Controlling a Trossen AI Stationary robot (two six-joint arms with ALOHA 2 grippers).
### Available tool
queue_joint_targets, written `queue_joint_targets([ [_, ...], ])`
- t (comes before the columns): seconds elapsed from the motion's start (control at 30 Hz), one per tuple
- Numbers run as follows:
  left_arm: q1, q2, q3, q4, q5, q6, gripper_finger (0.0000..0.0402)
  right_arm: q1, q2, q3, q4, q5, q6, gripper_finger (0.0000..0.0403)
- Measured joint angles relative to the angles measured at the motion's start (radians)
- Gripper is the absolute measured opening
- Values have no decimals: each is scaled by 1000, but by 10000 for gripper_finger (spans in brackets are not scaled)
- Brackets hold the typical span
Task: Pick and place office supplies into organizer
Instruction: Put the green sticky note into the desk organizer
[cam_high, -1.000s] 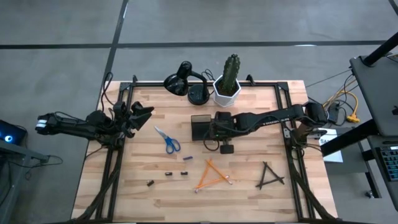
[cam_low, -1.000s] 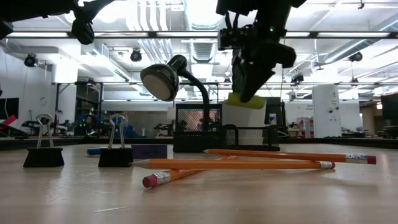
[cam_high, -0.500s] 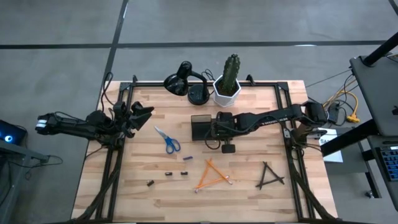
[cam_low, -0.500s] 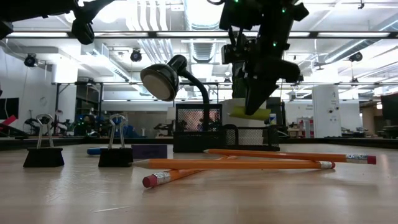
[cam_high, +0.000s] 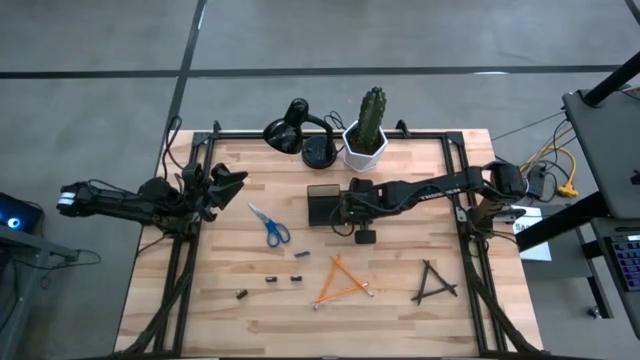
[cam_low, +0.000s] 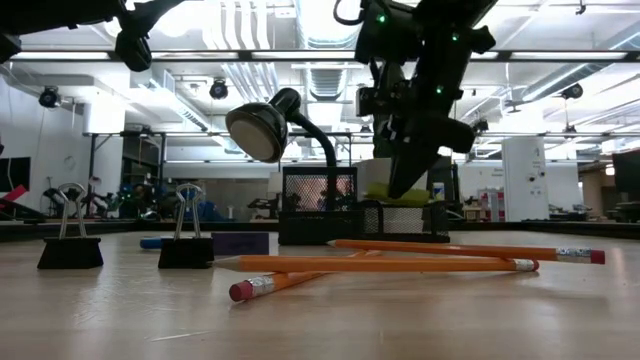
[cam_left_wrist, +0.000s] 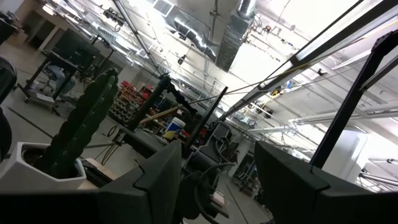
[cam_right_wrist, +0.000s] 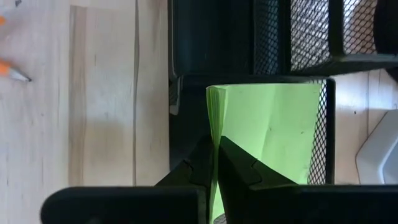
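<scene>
1. high view: my right gripper (cam_high: 348, 208) sits over the organizer (cam_high: 322, 204) mid-table. left gripper (cam_high: 232, 184) waits at the left edge, well apart.
2. low view: sticky pad (cam_low: 404, 194) is level with the organizer's rim, hanging below the right fingers.
3. left wrist view: fingers spread, holding nothing.
4. right wrist view: jaws pinched on one edge of the pad, which hangs tilted over the mesh compartment; i judge release comes next.

Right hand (cam_right_wrist: 214, 165) shut, left apparently open.
</scene>
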Motion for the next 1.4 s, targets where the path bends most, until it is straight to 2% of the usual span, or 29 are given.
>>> queue_joint_targets([
  [0.5,0,0,0,0,0,0,187,-31,0,-41,60,-28,-6,8],
  [0.7,0,0,0,0,0,1,187,-43,17,-41,63,-74,-17,9],
  [1.4,0,8,0,0,-4,1,187,-49,83,-42,73,-79,-22,8],
])
